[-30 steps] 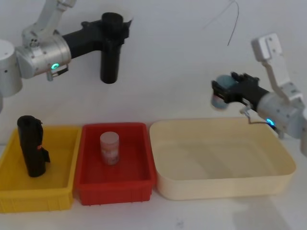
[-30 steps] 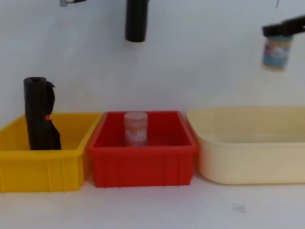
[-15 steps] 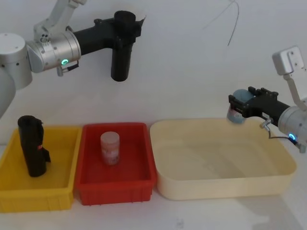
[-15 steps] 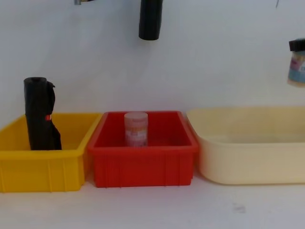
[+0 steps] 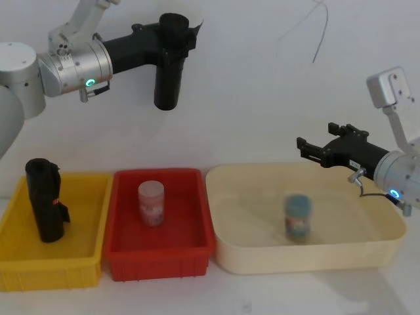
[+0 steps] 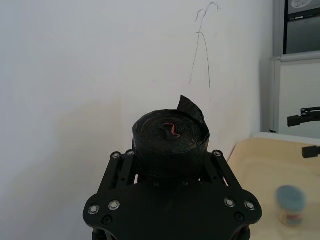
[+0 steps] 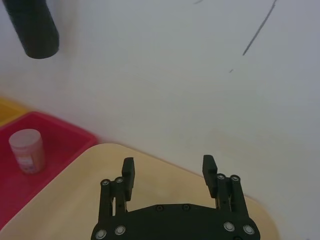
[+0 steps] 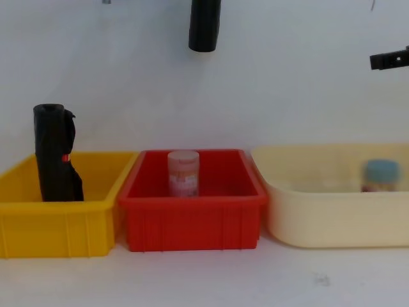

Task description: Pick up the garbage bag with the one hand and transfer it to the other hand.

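The garbage bag (image 5: 167, 79), a smooth black roll, hangs upright high above the red bin, and its rolled end (image 6: 170, 137) faces the left wrist camera. My left gripper (image 5: 173, 34), with the green ring, is shut on its upper part. My right gripper (image 5: 314, 148), with the blue ring, hovers open over the cream tub's far right side with nothing between its fingers (image 7: 128, 172). The two grippers are far apart. From the chest view the bag's lower end (image 8: 204, 29) shows at the top.
A blue-lidded jar (image 5: 297, 216) shows blurred inside the cream tub (image 5: 262, 252). The red bin (image 5: 161, 256) holds a pink jar (image 5: 150, 202). A second black roll with a red mark (image 5: 44, 200) stands in the yellow bin (image 5: 59, 272).
My right gripper has opened and let go of the blue-lidded jar, which has dropped into the cream tub. My left gripper has carried the bag a little to the right.
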Robot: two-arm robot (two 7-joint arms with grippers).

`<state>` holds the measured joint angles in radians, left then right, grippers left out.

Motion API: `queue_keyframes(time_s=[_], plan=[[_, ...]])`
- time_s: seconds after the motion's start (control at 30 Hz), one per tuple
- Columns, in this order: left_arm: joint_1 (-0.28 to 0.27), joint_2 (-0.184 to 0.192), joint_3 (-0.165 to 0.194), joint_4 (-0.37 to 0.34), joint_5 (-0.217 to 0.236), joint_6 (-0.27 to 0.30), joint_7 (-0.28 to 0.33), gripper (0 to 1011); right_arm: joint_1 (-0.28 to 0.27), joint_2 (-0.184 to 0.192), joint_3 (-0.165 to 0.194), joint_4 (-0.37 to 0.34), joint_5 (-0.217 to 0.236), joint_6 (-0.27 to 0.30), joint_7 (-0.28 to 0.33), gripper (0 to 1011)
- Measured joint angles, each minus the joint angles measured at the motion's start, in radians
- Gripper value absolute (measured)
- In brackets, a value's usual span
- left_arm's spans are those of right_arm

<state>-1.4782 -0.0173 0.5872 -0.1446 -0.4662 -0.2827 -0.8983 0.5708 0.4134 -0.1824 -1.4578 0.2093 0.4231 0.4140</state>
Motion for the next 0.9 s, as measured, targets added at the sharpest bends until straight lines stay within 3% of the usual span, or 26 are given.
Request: queue_keyframes(time_s=[0.27,0.9], plan=[[-0.012,-0.007,0.005,0.024,-0.004,-0.010,-0.008,483,-0.008,0.001,-0.002,-0.014,0.010,0.003,0.012,1001],[-0.021,-0.013,0.009,0.043,-0.008,-0.019,-0.014,483,-0.014,0.002,-0.003,-0.025,0.019,0.006,0.021,1001]])
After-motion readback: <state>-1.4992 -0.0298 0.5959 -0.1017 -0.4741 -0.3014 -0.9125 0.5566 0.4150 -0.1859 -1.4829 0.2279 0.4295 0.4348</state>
